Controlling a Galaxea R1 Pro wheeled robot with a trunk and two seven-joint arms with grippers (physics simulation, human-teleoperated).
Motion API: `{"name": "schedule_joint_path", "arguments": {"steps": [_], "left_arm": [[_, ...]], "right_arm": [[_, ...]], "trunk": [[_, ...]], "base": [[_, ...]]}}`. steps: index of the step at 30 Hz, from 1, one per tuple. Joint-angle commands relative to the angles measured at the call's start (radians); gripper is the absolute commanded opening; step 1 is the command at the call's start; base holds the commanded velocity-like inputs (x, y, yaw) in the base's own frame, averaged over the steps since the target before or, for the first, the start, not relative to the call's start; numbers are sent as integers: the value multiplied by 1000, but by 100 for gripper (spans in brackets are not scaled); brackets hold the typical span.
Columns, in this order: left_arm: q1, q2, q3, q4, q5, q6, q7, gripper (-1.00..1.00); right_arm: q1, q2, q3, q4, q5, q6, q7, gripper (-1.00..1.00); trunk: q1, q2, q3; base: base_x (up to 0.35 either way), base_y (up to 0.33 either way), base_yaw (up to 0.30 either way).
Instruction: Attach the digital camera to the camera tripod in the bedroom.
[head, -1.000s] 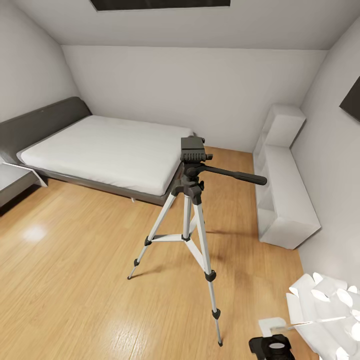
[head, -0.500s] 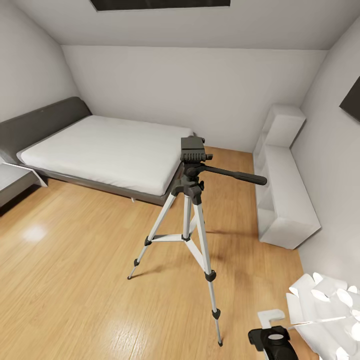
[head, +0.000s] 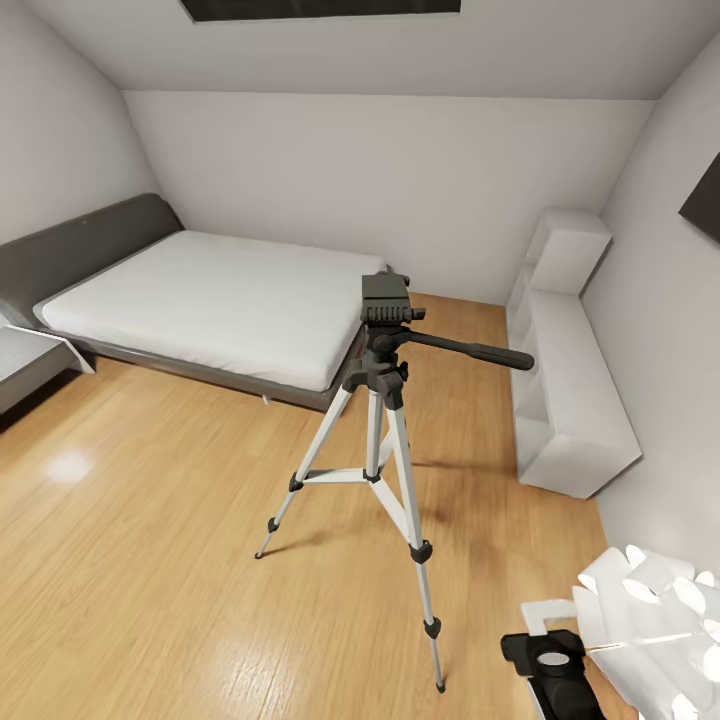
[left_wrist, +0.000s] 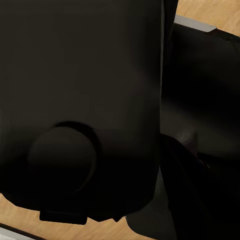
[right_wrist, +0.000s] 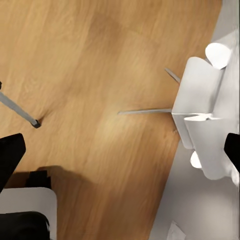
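Camera: I cannot make it out for certain. A black bulk (left_wrist: 80, 100) with a round boss sits close in the left wrist view and may be it, so I cannot tell whether the left fingers are holding it or how far open they are. At far left lies the bed (head: 200, 300). The tripod (head: 378, 400) stands on the floor in mid-room, its head plate (head: 385, 298) bare and its pan handle (head: 470, 350) pointing right. The shelf (head: 575, 400) is along the right wall and a white lamp (head: 650, 600) is near right. The right fingers (right_wrist: 11, 152) are spread wide and empty over the floor. To do this well, drive in squarely, avoid the near leg (head: 425, 590), and bring the camera down level onto the plate.
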Motion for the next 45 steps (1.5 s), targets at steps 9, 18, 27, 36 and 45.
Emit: {"name": "schedule_joint_path", "arguments": {"steps": [9, 18, 27, 36, 45], "left_arm": [[-1, 0, -8, 1, 8, -3, -5, -100], [-1, 0, -8, 1, 8, -3, -5, -100], [-1, 0, -8, 1, 8, -4, -4, -100], [-1, 0, -8, 1, 8, -4, -3, -100], [-1, 0, -8, 1, 8, -4, -3, -100]], "right_arm": [[-19, -5, 6, -265, 1, 102, -48, 100], [-139, -5, 6, -330, 0, 254, 0, 100], [-244, -4, 5, -335, -1, 330, 8, 100], [-327, -5, 5, -326, -3, 377, 17, 100], [-352, -14, 6, -343, 0, 450, 167, 100]], "trunk": [[0, -2, -2], [0, -2, -2], [0, -2, -2], [0, -2, -2], [0, -2, -2]], "base": [[0, 0, 0], [0, 0, 0], [0, 0, 0], [0, 0, 0], [0, 0, 0]]}}
